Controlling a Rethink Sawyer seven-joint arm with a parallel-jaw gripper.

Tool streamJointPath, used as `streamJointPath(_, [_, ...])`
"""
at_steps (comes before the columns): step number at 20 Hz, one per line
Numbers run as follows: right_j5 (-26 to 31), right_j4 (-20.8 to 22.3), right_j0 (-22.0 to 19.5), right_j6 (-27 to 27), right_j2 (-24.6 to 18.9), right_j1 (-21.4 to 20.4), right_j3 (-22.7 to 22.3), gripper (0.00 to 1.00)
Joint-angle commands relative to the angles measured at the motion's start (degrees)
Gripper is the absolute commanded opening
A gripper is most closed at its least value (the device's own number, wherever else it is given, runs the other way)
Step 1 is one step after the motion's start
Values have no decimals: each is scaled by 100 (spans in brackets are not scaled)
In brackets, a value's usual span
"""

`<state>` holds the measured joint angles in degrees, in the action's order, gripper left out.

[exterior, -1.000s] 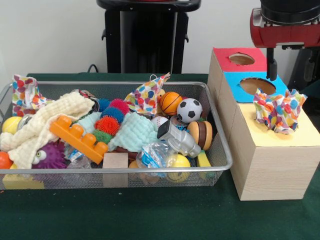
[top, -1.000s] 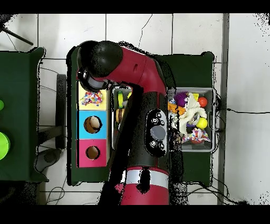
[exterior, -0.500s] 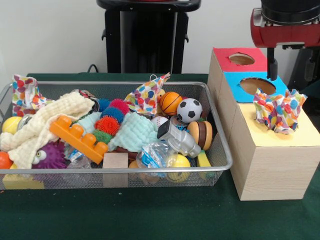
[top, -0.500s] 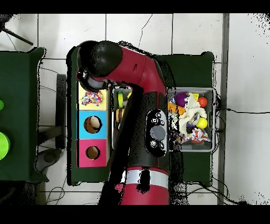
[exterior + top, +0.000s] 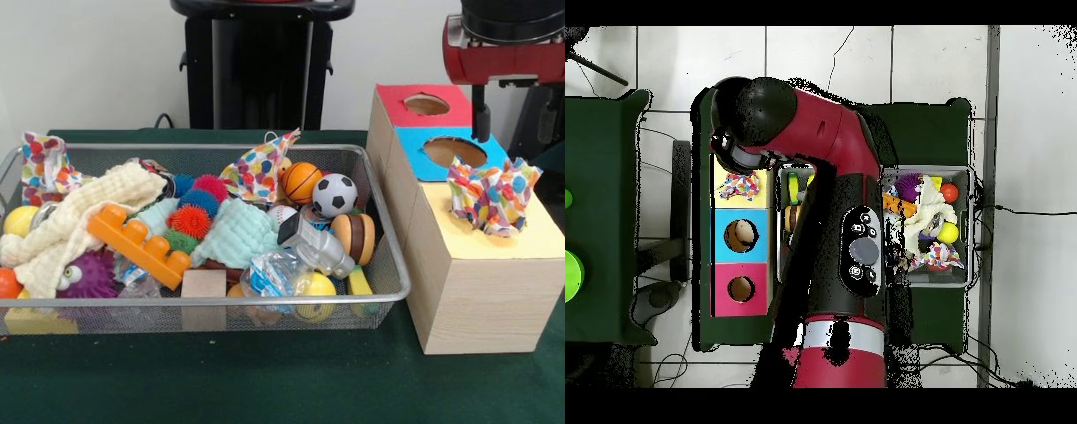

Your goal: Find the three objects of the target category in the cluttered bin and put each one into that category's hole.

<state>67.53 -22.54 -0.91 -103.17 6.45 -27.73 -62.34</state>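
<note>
Polka-dot cloth [image 5: 490, 196] crumpled on box's yellow section [image 5: 521, 243], below jaws [image 5: 479, 124]; jaw opening: cannot tell. 2 more dotted cloths in bin [image 5: 388, 265].

polka-dot cloth [image 5: 490, 196], orange block [image 5: 139, 243], yellow panel [image 5: 530, 238]

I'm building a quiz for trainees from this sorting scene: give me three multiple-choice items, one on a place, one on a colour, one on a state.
1. Where does the polka-dot cloth on the box sit?
A. on the yellow section
B. on the red section
C. on the green table

2. What colour is the toy brick in the bin?
A. blue
B. orange
C. white

3. The hole in the blue section is:
A. plugged with cloth
B. taped shut
C. open

Answers: 1 A, the cloth bunches at the yellow top; 2 B, the studded brick is orange; 3 C, its dark opening shows clear.
</note>
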Motion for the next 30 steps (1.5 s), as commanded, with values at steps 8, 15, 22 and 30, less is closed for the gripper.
streamJointPath(8, [-308,-91,-35,-1075,-416,281,-367,0])
streamJointPath(15, [-159,-47,-31,-1071,-416,368,-228,0])
streamJointPath(22, [-159,-40,-41,-1030,-413,392,-224,0])
streamJointPath(30, [-99,81,-54,-960,-349,495,-124,0])
